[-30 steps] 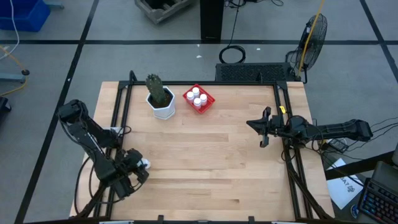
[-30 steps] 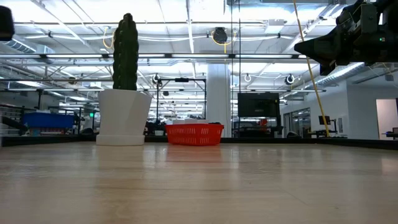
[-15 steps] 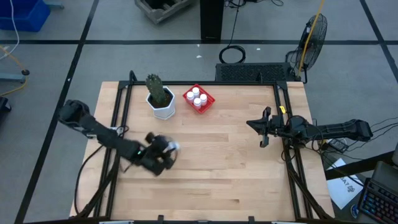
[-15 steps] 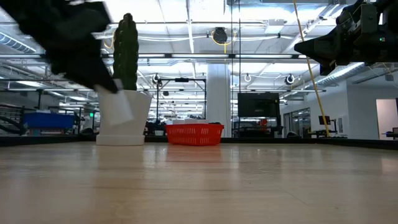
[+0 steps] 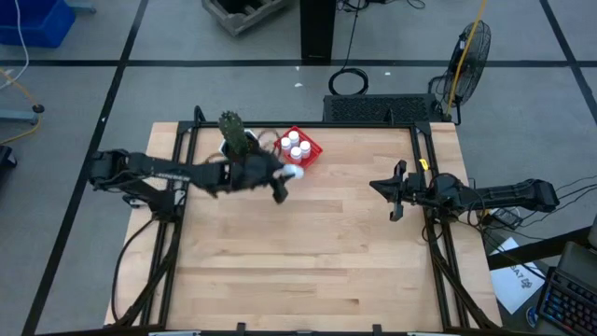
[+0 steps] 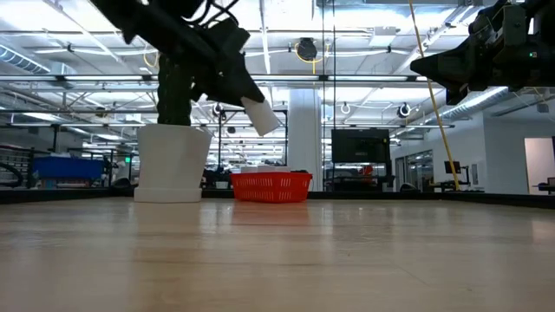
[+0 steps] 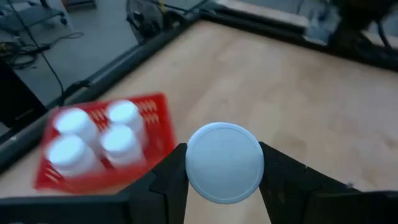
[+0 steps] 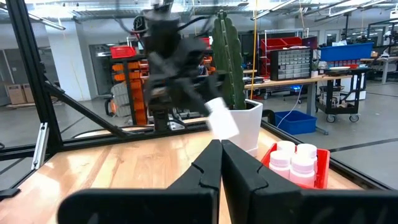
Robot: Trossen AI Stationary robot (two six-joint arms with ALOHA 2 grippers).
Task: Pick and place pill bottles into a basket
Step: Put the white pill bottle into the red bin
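My left gripper [image 5: 283, 179] is shut on a small white pill bottle [image 5: 292, 172], in the air just near of the red basket [image 5: 310, 149] at the table's far middle. The bottle shows tilted in the low view [image 6: 261, 115] and end-on in the left wrist view [image 7: 224, 162]. Several white pill bottles [image 5: 297, 146] stand in the basket, also seen in the left wrist view [image 7: 93, 137]. My right gripper [image 5: 394, 192] is shut and empty above the table's right side; its fingers lie together in the right wrist view [image 8: 221, 152]. My left gripper pinches the pill bottle's round side wall [image 7: 186, 168] between its two fingers, one on each side. The fingers [image 6: 232, 82] slant down from the table's left. The bottle is lifted clear of the table and tilted, its free end [image 6: 269, 123] lower than the fingers.
A white hexagonal pot with a green cactus [image 5: 241, 149] stands just left of the basket, close to my left arm; it also shows in the low view [image 6: 173, 165]. Dark rails [image 5: 424, 187] run along the table's left, right and far sides.
My left gripper has swung from the table's near left corner toward the far edge and to the right, up to the basket, and has risen. It has stayed shut on the pill bottle, which has travelled with it, clear of the table.
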